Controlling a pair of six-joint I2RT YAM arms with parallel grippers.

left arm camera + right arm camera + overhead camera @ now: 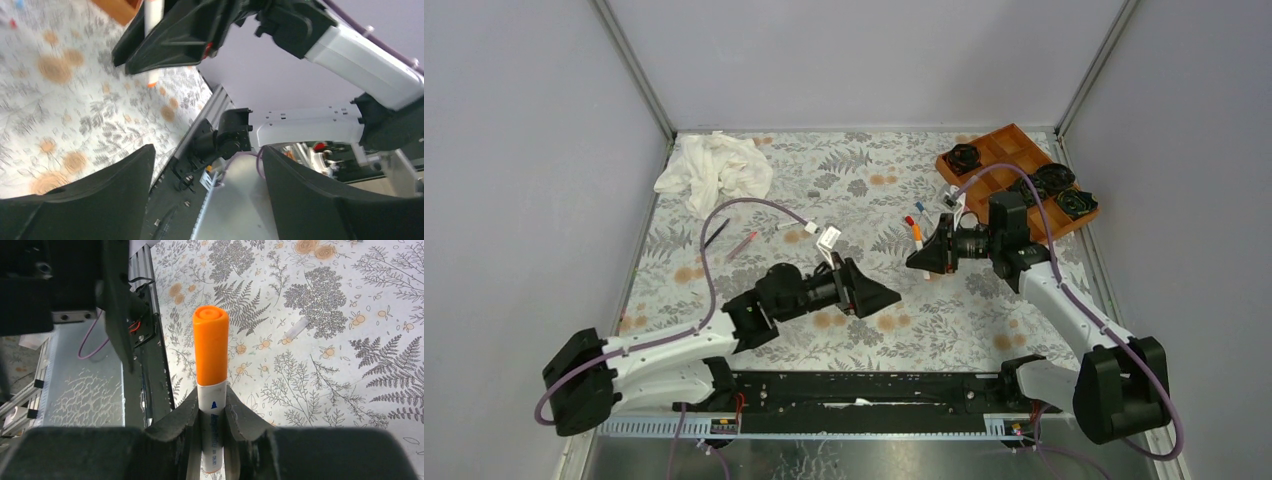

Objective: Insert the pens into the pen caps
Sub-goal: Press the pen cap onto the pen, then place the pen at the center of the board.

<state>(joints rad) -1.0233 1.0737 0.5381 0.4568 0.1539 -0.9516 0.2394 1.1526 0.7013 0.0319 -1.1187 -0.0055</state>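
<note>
My right gripper (212, 407) is shut on a white-barrelled pen (212, 412) that wears an orange pen cap (210, 345). From above, this gripper (917, 260) hovers right of centre with the orange cap (916, 238) sticking out beside its tips. My left gripper (886, 296) sits just left of it, apart from it. In the left wrist view the left gripper (207, 150) is open with nothing between its fingers (100, 190), and the right gripper's held pen (153, 10) shows above. A red cap (908, 221) and a blue cap (919, 208) lie behind the right gripper.
A dark pen (716, 233) and a pink pen (742, 244) lie at the left. A crumpled white cloth (714, 168) sits back left. A wooden tray (1009, 145) with black rosette objects (962, 156) stands back right. A small pale cap (297, 327) lies on the patterned mat.
</note>
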